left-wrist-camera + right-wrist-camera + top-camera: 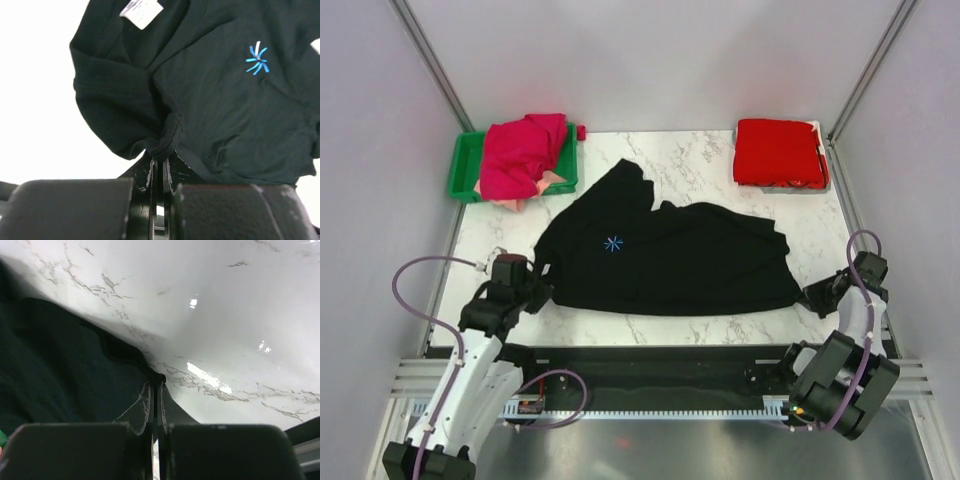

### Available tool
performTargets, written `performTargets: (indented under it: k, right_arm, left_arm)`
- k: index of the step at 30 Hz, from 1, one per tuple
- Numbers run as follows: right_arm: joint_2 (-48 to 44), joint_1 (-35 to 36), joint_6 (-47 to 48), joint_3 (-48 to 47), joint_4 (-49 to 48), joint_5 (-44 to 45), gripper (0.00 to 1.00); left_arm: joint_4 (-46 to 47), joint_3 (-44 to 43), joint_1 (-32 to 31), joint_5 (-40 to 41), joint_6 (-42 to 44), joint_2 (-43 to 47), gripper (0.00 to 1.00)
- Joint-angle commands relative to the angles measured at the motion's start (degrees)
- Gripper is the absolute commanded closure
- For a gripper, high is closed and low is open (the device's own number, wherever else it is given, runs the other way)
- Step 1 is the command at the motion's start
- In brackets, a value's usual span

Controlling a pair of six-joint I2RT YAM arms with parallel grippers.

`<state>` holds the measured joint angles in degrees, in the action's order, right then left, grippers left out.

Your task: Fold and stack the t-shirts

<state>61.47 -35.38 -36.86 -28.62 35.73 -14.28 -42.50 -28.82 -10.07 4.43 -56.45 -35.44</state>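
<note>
A large black t-shirt (670,260) with a small blue starburst logo (612,244) lies spread across the marble table. My left gripper (538,290) is shut on a bunched edge of it at its near left; the left wrist view shows the pinched cloth (167,142) and the logo (257,59). My right gripper (813,298) is shut on the shirt's near right corner (155,376), low on the table. A folded red t-shirt (778,152) lies at the far right. A magenta t-shirt (522,152) and a peach one (545,185) sit piled at the far left.
A green plastic bin (466,170) at the far left holds the magenta and peach shirts. Metal frame posts and grey walls enclose the table (690,155). A rail runs along the near edge between the arm bases.
</note>
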Motion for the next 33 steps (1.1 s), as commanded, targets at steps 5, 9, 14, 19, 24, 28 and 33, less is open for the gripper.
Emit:
performTargets:
  k: [5, 9, 14, 19, 24, 28, 33]
  right_arm:
    - [-6.36, -0.40, -0.05, 0.15, 5.04, 3.30, 1.00]
    - [-10.31, -0.57, -1.55, 0.14, 8.83, 5.05, 1.00]
    - [-11.20, -0.66, -1.90, -1.26, 12.60, 4.88, 0.40]
    - [-9.27, -0.49, -1.19, -5.91, 15.34, 6.82, 0.02]
    - [-5.15, 2.31, -2.77, -11.09, 9.65, -0.20, 0.02]
    - [4.68, 13.79, -1.73, -20.92, 0.48, 1.34, 0.03]
    - [22.42, 21.92, 4.42, -36.65, -2.23, 6.55, 0.07]
  left_arm:
    - [-7.50, -1.33, 0.40, 1.81, -7.80, 7.04, 0.95]
    - [-12.68, -1.77, 0.40, 1.12, -10.43, 11.52, 0.91]
    - [-15.77, -4.04, 0.40, -1.70, -8.08, 15.92, 0.50]
    - [-22.80, -14.58, 0.40, 4.43, -3.07, 20.41, 0.00]
    - [-13.94, -19.87, 0.40, 7.62, 3.52, 14.72, 0.01]
    - [-4.80, -18.30, 0.40, 2.52, 10.28, 4.87, 0.05]
    - [1.09, -18.64, 0.40, 6.28, 20.39, -2.08, 0.04]
